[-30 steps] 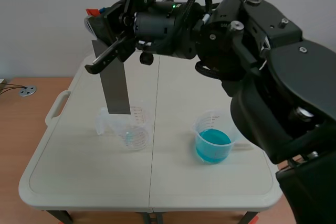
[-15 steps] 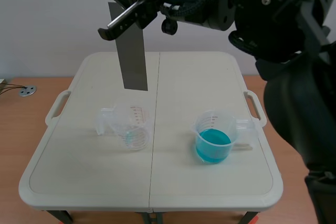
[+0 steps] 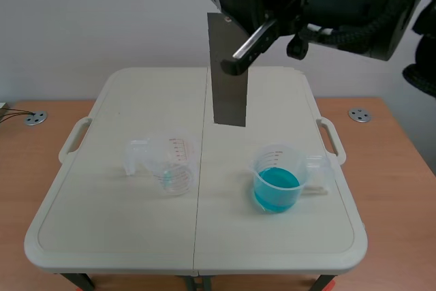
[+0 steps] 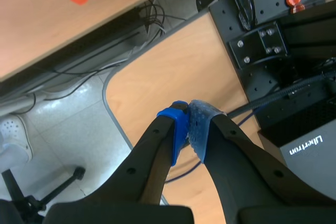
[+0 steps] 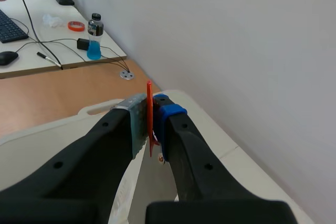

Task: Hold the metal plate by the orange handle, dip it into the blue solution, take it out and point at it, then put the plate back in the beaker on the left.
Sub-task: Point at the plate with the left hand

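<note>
The right end effector (image 5: pixel 151 129), clamped on the orange handle (image 5: pixel 149 95), hangs the flat grey metal plate (image 3: pixel 229 73) upright, high above the white table (image 3: pixel 109 230), between the empty clear beaker (image 3: pixel 170 165) and the clear beaker of blue solution (image 3: pixel 276 185); the left end effector (image 4: pixel 188 124) is closed on nothing. This looks like the carry toward the dip: next, centre the plate's lower edge over the blue beaker's mouth and lower it straight in.

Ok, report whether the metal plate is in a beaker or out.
Out. The metal plate hangs upright from the right end effector, clear of the empty beaker and the blue solution.
</note>
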Tool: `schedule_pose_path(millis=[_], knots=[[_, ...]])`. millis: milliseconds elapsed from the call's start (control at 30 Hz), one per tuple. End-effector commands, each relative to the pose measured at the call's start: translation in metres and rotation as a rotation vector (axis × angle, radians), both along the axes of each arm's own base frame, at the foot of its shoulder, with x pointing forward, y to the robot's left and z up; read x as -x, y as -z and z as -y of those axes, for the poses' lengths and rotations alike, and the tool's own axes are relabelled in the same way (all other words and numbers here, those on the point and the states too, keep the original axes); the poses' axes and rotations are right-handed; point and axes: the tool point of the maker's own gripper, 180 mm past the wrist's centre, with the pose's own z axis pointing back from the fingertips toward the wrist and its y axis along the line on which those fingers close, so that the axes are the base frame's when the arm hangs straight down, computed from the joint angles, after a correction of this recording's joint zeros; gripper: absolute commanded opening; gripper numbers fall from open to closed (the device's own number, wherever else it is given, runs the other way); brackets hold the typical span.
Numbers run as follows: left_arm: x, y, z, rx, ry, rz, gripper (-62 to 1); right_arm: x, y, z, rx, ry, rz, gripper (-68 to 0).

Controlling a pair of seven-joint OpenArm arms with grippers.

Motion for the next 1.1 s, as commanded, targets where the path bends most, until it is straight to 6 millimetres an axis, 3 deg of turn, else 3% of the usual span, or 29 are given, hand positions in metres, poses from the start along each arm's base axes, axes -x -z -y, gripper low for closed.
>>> schedule_pose_path(millis=[0,100,233,367,600,767,1067], knots=[[-0.009,-0.003,0.003,0.004,0.002,0.03,-58.8,0.002,-0.011,0.008,-0.019,-0.002,0.033,-66.2],[-0.026,-0.006,-0.002,-0.014,0.004,0.073,-58.8,0.004,-0.009,0.023,-0.015,-0.001,0.036,-66.2],[-0.064,-0.019,-0.012,-0.045,0.005,0.18,-58.8,0.009,-0.01,0.039,-0.014,-0.015,0.041,-66.2],[-0.113,-0.044,-0.016,-0.069,0.033,0.321,-58.8,0.015,-0.01,0.052,-0.004,-0.03,0.047,-66.2],[-0.19,-0.094,-0.005,-0.061,0.114,0.549,-58.8,0.023,-0.01,0.065,0.039,-0.062,0.059,-66.2],[-0.221,-0.114,0.028,0.003,0.215,0.628,-58.8,0.025,-0.01,0.068,0.068,-0.078,0.063,-66.2],[-0.247,-0.126,0.106,0.137,0.377,0.678,-58.8,0.019,-0.002,0.076,0.07,-0.061,0.04,-66.2]])
